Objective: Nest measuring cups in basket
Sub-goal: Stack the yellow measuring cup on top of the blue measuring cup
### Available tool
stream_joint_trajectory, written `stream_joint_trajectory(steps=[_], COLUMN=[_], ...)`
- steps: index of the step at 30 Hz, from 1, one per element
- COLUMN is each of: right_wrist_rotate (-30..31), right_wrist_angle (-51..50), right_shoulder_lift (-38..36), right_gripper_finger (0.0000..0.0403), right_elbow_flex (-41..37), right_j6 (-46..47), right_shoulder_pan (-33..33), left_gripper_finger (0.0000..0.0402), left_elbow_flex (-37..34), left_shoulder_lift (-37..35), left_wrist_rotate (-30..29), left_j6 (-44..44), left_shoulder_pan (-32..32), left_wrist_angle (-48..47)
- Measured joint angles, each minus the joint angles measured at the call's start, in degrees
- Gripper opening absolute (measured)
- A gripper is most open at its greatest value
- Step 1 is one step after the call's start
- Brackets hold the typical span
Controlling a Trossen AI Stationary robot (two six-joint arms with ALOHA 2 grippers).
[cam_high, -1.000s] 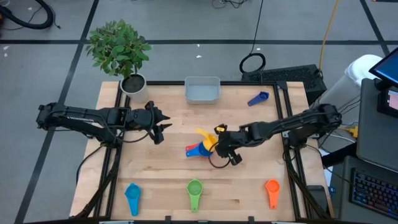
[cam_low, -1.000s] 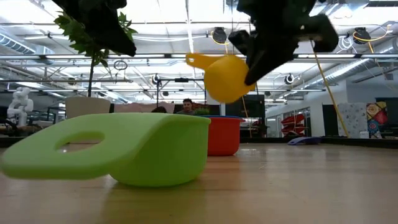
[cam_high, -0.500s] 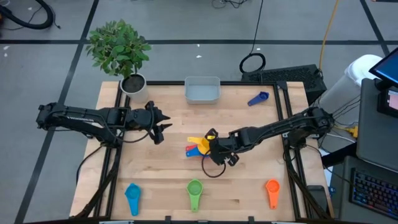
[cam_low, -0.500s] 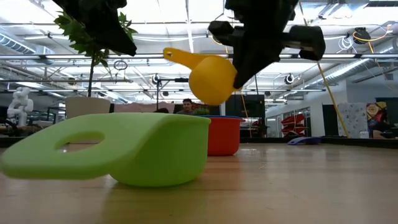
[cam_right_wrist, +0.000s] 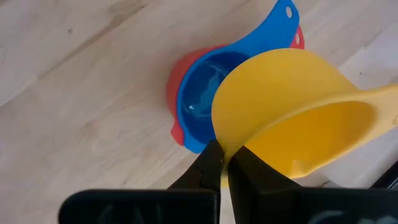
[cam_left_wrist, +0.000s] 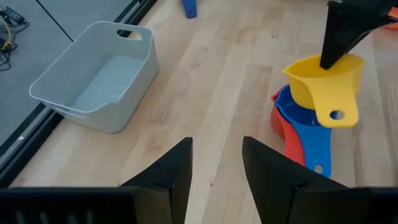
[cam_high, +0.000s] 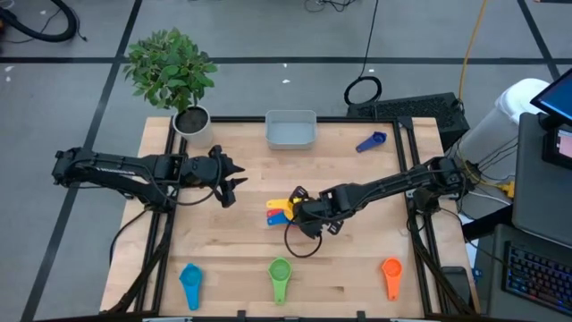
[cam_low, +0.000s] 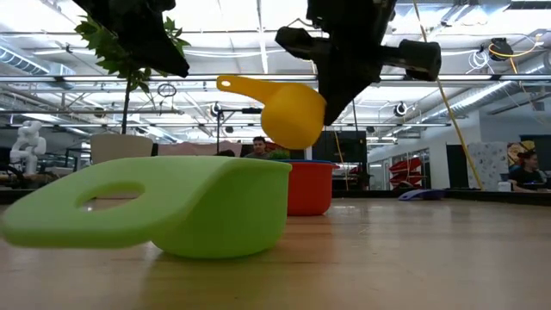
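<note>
Now right hand (cam_right_wrist: 222,163) pinched on yellow cup (cam_right_wrist: 292,118) rim; above blue cup (cam_right_wrist: 202,96).

A leafy green plant in a round white pot (cam_high: 192,119) stands at the far left corner of the pale wooden slatted table (cam_high: 241,250). Right of that pot, beyond the table's far edge, a black cable coil (cam_high: 363,90) lies on the grey floor.

Pretty sure we're looking at a robotics lab in a big open industrial hall. We've got a wooden table (cam_high: 241,259) on a metal frame with two dark arms (cam_high: 116,168) bolted to it, sitting on a grey floor with black tape lines and loose cables (cam_high: 364,90). Looking across the tabletop, we can see a high ceiling with exposed trusses (cam_low: 77,79) and bright lights, a white humanoid robot (cam_low: 27,142), and people at desks (cam_low: 258,148). A monitor (cam_high: 545,112) stands beside the table.
</note>
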Motion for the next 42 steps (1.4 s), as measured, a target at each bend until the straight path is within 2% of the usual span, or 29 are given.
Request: stream_joint_trajectory(steps=[17, 31, 42], right_wrist_rotate=[-0.4, -0.5, -2.2], right_wrist_angle=[-0.4, -1.2, -1.1], right_shoulder_lift=[2.4, 2.9, 2.9], right_gripper_finger=[0.0000, 0.0002, 0.0038], right_elbow_flex=[0.4, 0.3, 0.3], right_j6=[-4.1, -3.8, -1.8], right_shoulder_pan=[0.2, 0.2, -1.0], left_gripper_finger=[0.0145, 0.0145, 0.0145], left_elbow_flex=[0.0, 0.0, 0.0], left_shoulder_lift=[0.0, 0.0, 0.0], left_wrist_rotate=[0.0, 0.0, 0.0], left_j6=[-0.2, -0.4, -0.4], left_shoulder_pan=[-0.1, -0.1, -0.1], left_wrist_angle=[0.1, 0.1, 0.1])
